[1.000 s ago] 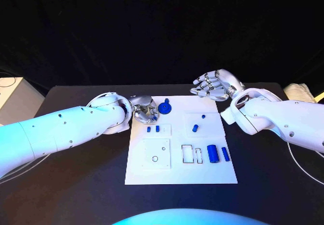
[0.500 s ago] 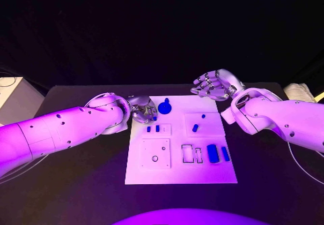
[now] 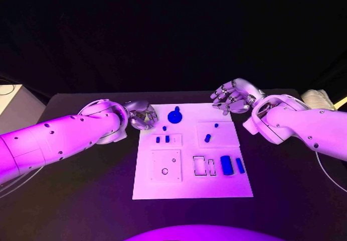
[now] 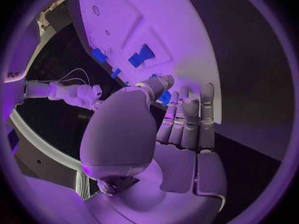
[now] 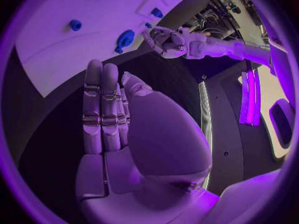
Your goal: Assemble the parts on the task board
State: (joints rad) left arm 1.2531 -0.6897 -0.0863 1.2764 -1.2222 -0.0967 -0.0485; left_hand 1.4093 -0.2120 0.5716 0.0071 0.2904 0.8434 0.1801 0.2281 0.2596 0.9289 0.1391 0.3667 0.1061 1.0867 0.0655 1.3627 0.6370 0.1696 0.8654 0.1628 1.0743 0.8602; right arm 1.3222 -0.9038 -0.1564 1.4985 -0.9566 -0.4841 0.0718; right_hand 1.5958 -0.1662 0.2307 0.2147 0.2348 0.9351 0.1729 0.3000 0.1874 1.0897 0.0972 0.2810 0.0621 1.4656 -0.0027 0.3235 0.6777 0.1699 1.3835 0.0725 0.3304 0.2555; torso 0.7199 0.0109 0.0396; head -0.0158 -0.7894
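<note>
White and rectangular, the flat task board (image 3: 217, 188) lies mid-table with raised square panels and small blue parts (image 3: 227, 165) scattered on it (a round blue disc (image 3: 174, 117) sits at its 12 o'clock end). At 10 o'clock the silver left hand (image 3: 142, 115) hovers with fingers curled, empty; at 2 o'clock the silver right hand (image 3: 232, 97) is likewise curled, holding nothing

Bare task board (image 3: 191, 188) near edge, unobstructed
</note>
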